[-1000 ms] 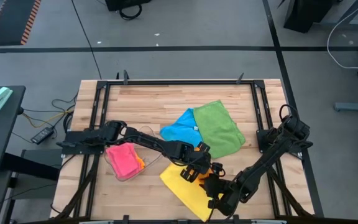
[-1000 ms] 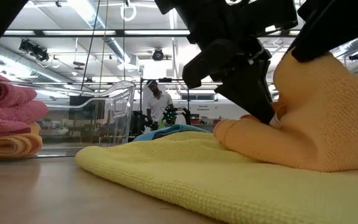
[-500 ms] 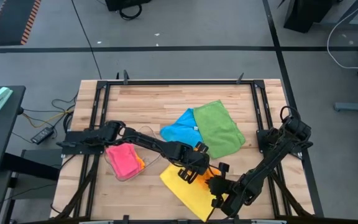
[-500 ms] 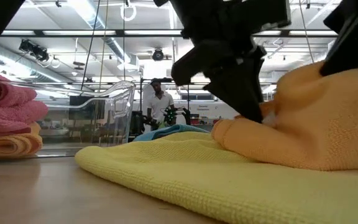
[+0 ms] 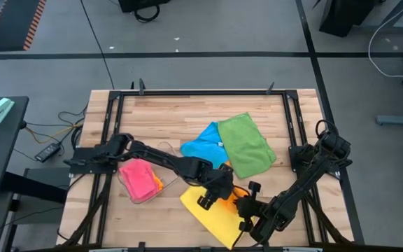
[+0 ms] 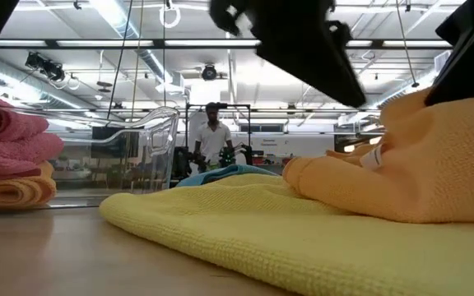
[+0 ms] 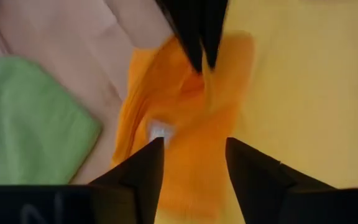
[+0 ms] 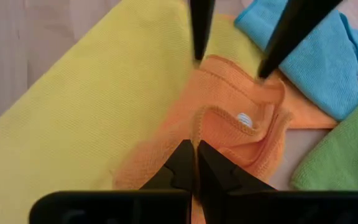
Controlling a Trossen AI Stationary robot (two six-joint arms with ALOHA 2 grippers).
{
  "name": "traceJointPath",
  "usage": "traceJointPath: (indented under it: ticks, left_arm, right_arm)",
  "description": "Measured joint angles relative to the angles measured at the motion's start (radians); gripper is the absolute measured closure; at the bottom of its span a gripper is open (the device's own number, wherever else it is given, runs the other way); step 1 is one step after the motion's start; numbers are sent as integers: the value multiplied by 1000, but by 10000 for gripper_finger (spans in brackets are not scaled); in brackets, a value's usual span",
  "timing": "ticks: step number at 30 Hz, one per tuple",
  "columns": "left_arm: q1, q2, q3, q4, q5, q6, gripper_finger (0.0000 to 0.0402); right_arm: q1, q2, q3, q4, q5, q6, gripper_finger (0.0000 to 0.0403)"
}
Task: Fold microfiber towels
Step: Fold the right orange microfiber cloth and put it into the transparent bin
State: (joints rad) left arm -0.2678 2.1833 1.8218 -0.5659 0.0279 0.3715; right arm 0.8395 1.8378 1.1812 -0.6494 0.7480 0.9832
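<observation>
Pink folded towels (image 5: 139, 178) sit with an orange one in the clear plastic tray (image 5: 161, 150) at the table's left. Next along, the yellow towel (image 5: 212, 215) lies spread at the near edge, and the crumpled orange towel (image 5: 238, 203) rests on its right part. Above that heap hangs the left gripper (image 5: 206, 201), its fingers (image 7: 145, 171) apart and holding nothing. Farther back lie the blue towel (image 5: 203, 143) and, touching it on the right, the green towel (image 5: 246, 144). The right gripper (image 5: 249, 222) comes in from the near right, its fingers (image 8: 194, 163) pressed together at the orange towel's near edge; the wrist view suggests they pinch that hem, though the fabric between them is not plainly visible.

The step in hand looks like getting the orange towel flat for folding. To do it well, the right arm should hold the pinched edge firm while the left takes a separate corner, not a bunched layer, so the cloth opens. Lifting it clear of the yellow towel first would keep the two from dragging together.
</observation>
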Motion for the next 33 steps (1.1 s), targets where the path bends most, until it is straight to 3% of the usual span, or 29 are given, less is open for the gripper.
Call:
traceJointPath:
  ticks: [6,17,20,28,31,33]
  left_arm:
    - [7,8,-167,233,-18,-38,267]
    - [9,8,-221,212,-50,-47,330]
    - [5,8,-221,210,-50,-42,338]
    - [1,8,-221,210,-50,-39,345]
    - [1,8,-221,211,-50,-39,343]
    - [1,8,-221,211,-50,-39,340]
  right_arm:
    - [7,0,0,0,-1,9,386]
    - [8,0,0,-30,-70,42,379]
    - [7,0,0,-84,-113,86,355]
    - [3,-2,6,-277,-204,199,249]
    - [22,-26,22,-299,-181,214,227]
    - [42,-54,23,-279,-111,213,220]
